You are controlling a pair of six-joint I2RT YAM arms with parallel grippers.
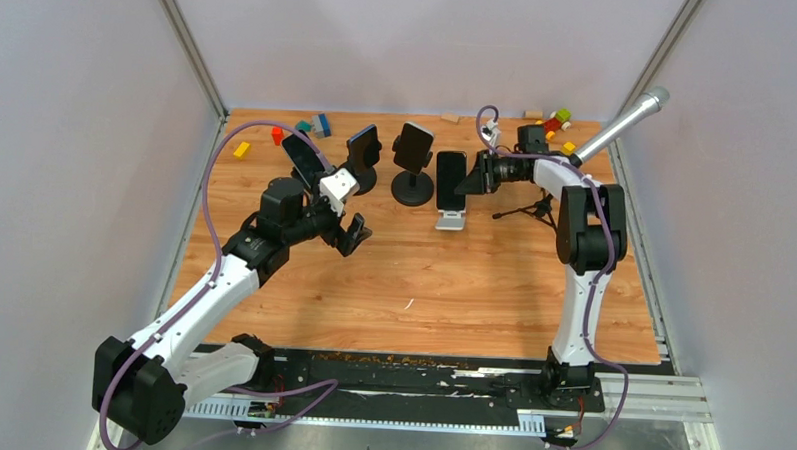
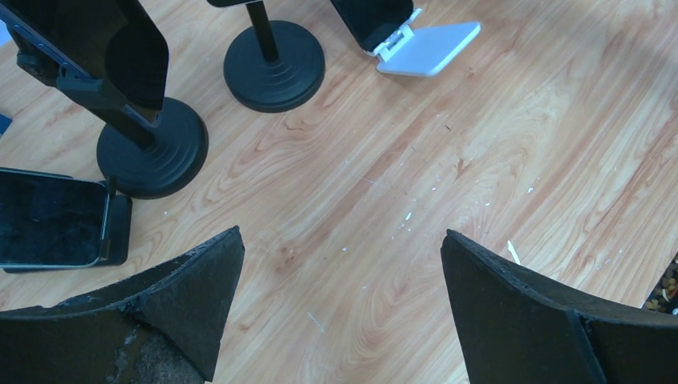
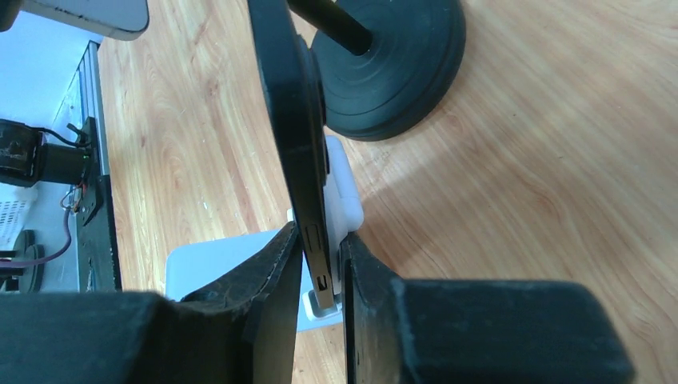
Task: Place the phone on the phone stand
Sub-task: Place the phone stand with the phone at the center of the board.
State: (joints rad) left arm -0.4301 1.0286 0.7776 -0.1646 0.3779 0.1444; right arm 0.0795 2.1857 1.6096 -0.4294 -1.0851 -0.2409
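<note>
Overhead, right pincer [image 1: 473, 178] perhaps touches phone [image 1: 451, 180]; wrist view shows clamping.

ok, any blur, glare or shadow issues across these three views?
Top view: evenly lit and sharp, only faint shadows on the table. Left wrist view: table grain crisp, the open left hand dark. Right wrist view: the phone and right hand sit close to the lens and look soft; shadow on the table beside the white stand.

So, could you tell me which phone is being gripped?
The rightmost phone, at the white stand: the right jaws pinch its edge; the others sit untouched.
</note>
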